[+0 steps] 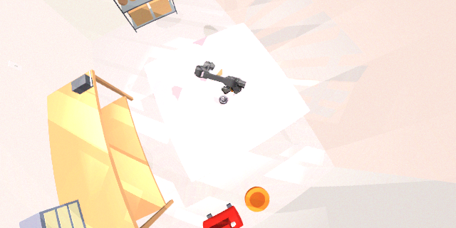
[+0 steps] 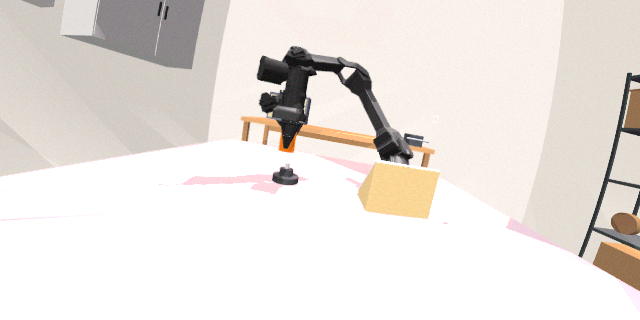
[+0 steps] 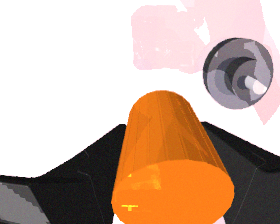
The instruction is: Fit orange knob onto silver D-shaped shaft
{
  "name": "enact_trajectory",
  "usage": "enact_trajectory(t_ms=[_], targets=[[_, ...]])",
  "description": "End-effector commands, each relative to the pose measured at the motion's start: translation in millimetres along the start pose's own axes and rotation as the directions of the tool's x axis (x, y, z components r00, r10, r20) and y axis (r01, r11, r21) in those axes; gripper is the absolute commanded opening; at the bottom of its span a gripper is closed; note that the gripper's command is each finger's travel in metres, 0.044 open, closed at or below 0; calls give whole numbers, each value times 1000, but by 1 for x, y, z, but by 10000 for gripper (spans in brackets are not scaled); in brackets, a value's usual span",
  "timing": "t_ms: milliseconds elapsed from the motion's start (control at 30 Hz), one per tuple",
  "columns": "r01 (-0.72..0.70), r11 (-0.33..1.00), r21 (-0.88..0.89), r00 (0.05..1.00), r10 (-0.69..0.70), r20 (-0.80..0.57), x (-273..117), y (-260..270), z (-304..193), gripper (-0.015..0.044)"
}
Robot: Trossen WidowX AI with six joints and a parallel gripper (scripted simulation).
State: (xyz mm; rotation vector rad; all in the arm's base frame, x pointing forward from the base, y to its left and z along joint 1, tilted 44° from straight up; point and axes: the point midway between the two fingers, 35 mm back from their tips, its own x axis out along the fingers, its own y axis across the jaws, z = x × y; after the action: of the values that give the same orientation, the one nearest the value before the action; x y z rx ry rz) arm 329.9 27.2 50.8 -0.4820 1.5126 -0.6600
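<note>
The orange knob (image 2: 286, 147) (image 3: 166, 135) is held upright between the fingers of my gripper (image 2: 287, 141), which is shut on it. In the top view only a sliver of orange shows under the arm. The knob hangs in the air, above the table. The dark round pedestal (image 1: 223, 100) (image 2: 285, 179) (image 3: 221, 82) stands on the table, with the silver shaft (image 2: 287, 166) (image 3: 256, 85) rising from its middle. In the wrist view the pedestal is ahead of the knob and to the right, apart from it. The knob's hole and the shaft's flat side cannot be made out.
A tan wedge-shaped block (image 2: 400, 190) stands on the white table (image 1: 228, 132) near the arm's base. Farther off are a wooden bench (image 1: 82, 142), a shelf rack (image 1: 146, 1), an orange round bin (image 1: 257, 199) and a red object (image 1: 233, 215).
</note>
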Motion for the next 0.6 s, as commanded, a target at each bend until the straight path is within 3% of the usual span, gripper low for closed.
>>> enact_trajectory(t_ms=[0,567], targets=[[0,1000,-2,1000,0,11,2,-15,3,0],[15,1000,2,1000,-15,11,17,-68,7,0]])
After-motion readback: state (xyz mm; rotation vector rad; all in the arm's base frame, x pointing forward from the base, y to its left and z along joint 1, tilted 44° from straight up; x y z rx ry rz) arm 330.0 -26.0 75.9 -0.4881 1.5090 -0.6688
